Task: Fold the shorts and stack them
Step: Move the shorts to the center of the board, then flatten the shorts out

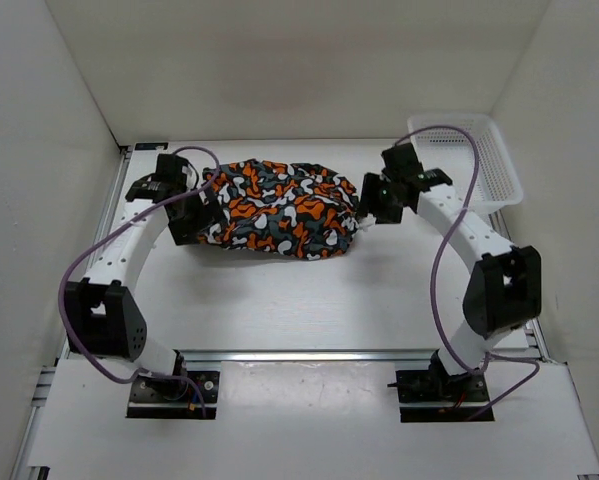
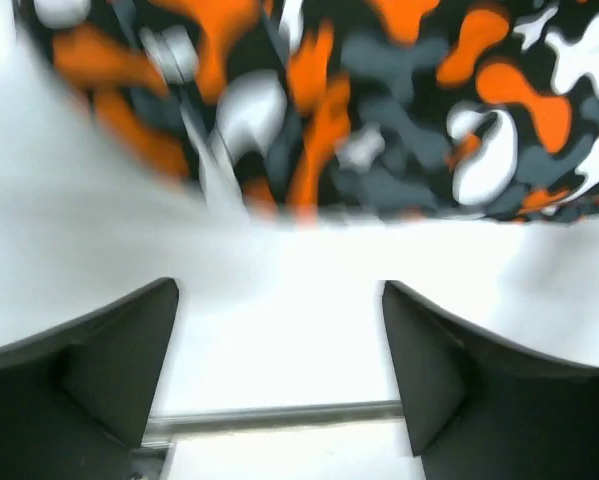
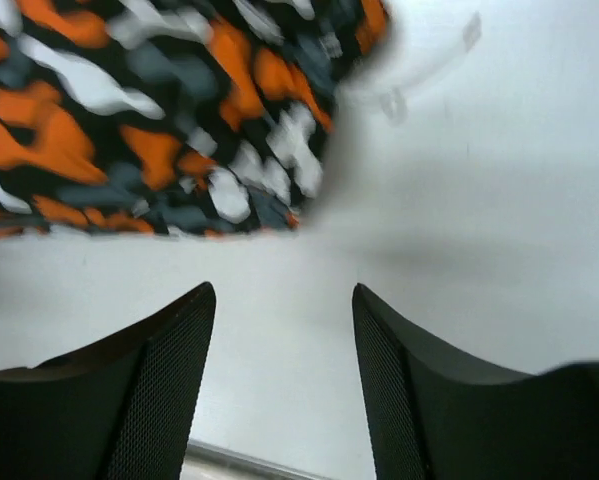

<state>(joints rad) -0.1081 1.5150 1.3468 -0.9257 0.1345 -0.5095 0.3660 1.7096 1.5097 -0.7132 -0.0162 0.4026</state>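
Note:
The shorts (image 1: pixel 279 208), in an orange, black, grey and white blotchy print, lie in a folded bundle on the white table between the two arms. My left gripper (image 1: pixel 205 218) is at the bundle's left end, open and empty. In the left wrist view the shorts (image 2: pixel 379 110) fill the top, with bare table between the fingers (image 2: pixel 119 360). My right gripper (image 1: pixel 369 210) is at the bundle's right end, open and empty. In the right wrist view the shorts (image 3: pixel 149 110) lie at the upper left, apart from the fingers (image 3: pixel 169 370).
A white plastic mesh basket (image 1: pixel 469 158) stands at the back right corner of the table. White walls enclose the table on three sides. A metal rail (image 1: pixel 309 354) runs along the table's near edge.

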